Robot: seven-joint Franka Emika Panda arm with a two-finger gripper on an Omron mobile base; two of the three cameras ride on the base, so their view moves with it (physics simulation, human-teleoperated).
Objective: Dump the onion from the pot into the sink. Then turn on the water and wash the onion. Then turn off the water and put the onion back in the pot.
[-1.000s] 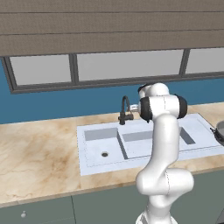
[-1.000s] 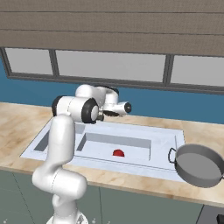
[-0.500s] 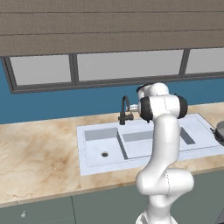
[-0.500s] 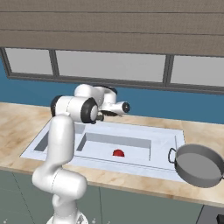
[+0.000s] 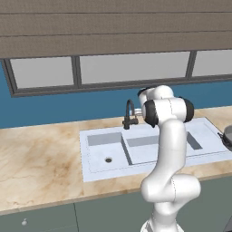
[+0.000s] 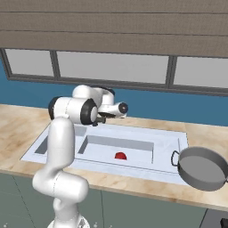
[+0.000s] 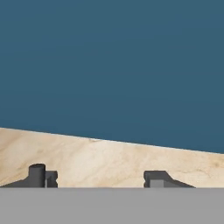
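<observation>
The onion [image 6: 120, 156], a small red-purple bulb, lies on the floor of the sink's [image 6: 169, 139] larger right basin. On the counter to the right of the sink stands the grey pot [image 6: 202, 167], with nothing in it; its edge [image 5: 227, 136] also shows in the left base view. My hand is raised behind the sink [image 5: 105, 170] next to the dark faucet [image 5: 129, 113] and points at the blue back wall. In the hand view my gripper [image 7: 100, 179] is open, its two fingertips [image 7: 40, 176] apart with nothing between them. No water runs.
Marble counter [image 5: 41, 158] stretches left of the sink and continues behind it [image 7: 109, 162] up to the blue wall [image 7: 113, 65]. A window runs above the wall. The small left basin has a dark drain [image 5: 108, 160].
In the right base view my hand has shifted slightly to the left, toward the faucet. The onion and the pot have not moved.
</observation>
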